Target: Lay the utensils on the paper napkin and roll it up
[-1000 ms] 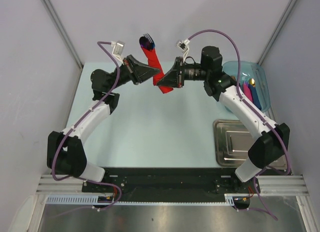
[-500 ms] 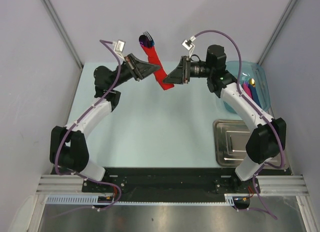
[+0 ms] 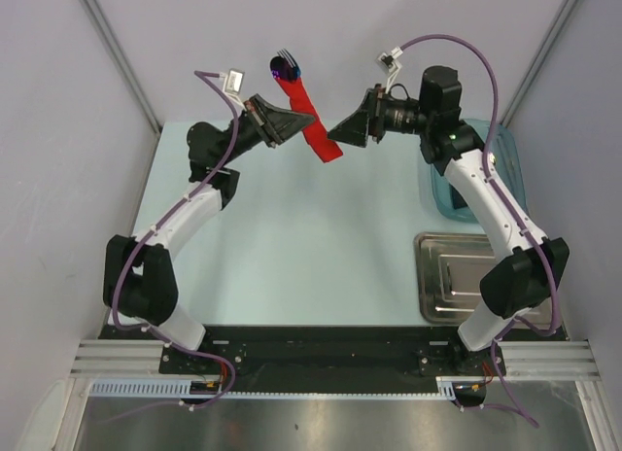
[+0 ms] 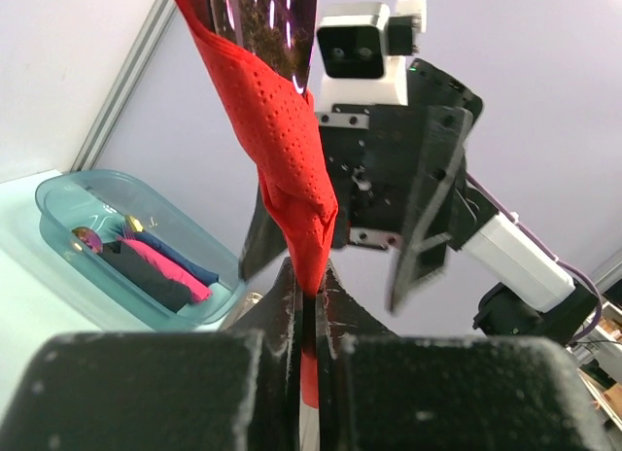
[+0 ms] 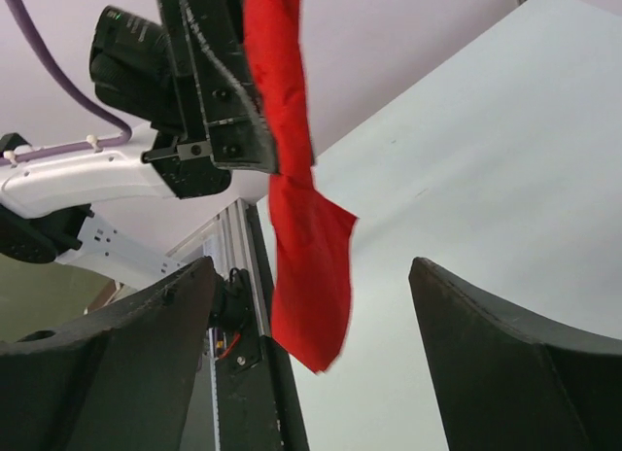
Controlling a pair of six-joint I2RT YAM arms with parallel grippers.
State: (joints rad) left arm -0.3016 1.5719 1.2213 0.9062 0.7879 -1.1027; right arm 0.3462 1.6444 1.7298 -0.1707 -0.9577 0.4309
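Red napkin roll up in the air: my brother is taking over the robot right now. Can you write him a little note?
Left gripper: shut on the red napkin roll, held above the table.
Right gripper: open, fingers either side of the roll's lower end, not gripping.
Utensils: wrapped inside, heads poking from the top.
Done: utensils rolled up.
Left: probably set the roll down, maybe in the blue bin with the other rolls.
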